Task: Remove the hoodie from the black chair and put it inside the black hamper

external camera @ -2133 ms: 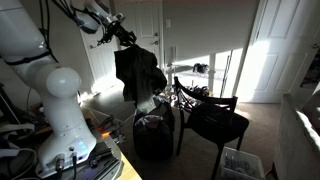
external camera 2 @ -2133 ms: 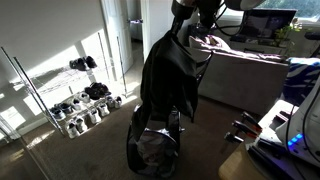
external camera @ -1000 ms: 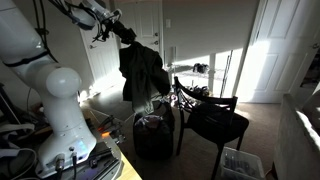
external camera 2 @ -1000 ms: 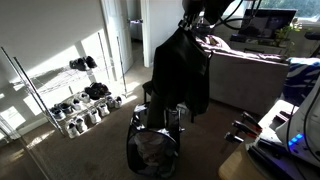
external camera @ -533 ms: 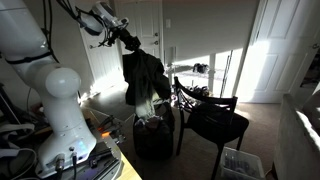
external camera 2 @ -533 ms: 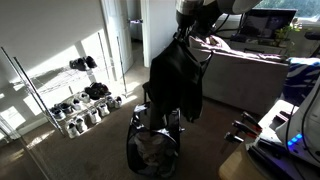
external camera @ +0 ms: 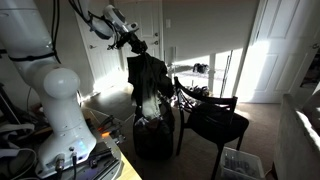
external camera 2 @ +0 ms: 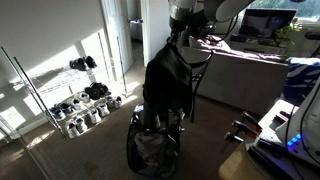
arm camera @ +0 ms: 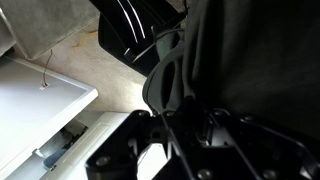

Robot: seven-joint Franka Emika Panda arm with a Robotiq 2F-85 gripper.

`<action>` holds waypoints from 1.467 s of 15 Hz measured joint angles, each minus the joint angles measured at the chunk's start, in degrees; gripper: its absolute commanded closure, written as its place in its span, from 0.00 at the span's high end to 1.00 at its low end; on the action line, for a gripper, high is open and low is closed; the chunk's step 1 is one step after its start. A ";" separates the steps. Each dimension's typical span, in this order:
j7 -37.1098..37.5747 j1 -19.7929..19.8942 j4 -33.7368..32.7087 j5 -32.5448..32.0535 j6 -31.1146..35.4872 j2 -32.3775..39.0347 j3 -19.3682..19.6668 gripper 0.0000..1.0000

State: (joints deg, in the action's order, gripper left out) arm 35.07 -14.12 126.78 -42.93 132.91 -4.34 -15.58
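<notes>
The dark hoodie (external camera: 146,82) hangs limp from my gripper (external camera: 136,47), which is shut on its top. It dangles just above the black hamper (external camera: 153,136), its lower end at the rim. In an exterior view the hoodie (external camera 2: 168,88) hangs from the gripper (external camera 2: 183,28) over the hamper (external camera 2: 152,152). The black chair (external camera: 212,119) stands beside the hamper, its seat bare. In the wrist view dark cloth (arm camera: 250,60) fills the right side of the frame, beside the chair (arm camera: 130,35), and the fingers (arm camera: 178,118) clamp a fold of it.
A shoe rack (external camera 2: 80,104) with several shoes stands by the wall. A small clear crate (external camera: 242,164) sits on the floor near the chair. A sofa (external camera 2: 245,75) is behind the hamper. The robot's white base (external camera: 62,110) stands close by.
My gripper has carried the hoodie a little sideways and lower over the hamper; the hoodie's lower end now reaches the hamper's rim.
</notes>
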 measured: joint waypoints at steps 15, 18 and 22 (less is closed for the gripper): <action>-18.69 -0.56 -10.07 9.66 17.41 14.84 1.51 0.03; -21.03 -1.38 -8.26 13.78 17.40 15.03 1.52 0.03; -29.00 -1.97 -6.86 20.82 17.14 15.05 0.62 0.03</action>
State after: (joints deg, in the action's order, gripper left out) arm 6.07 -16.09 119.92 -22.10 150.05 10.71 -14.96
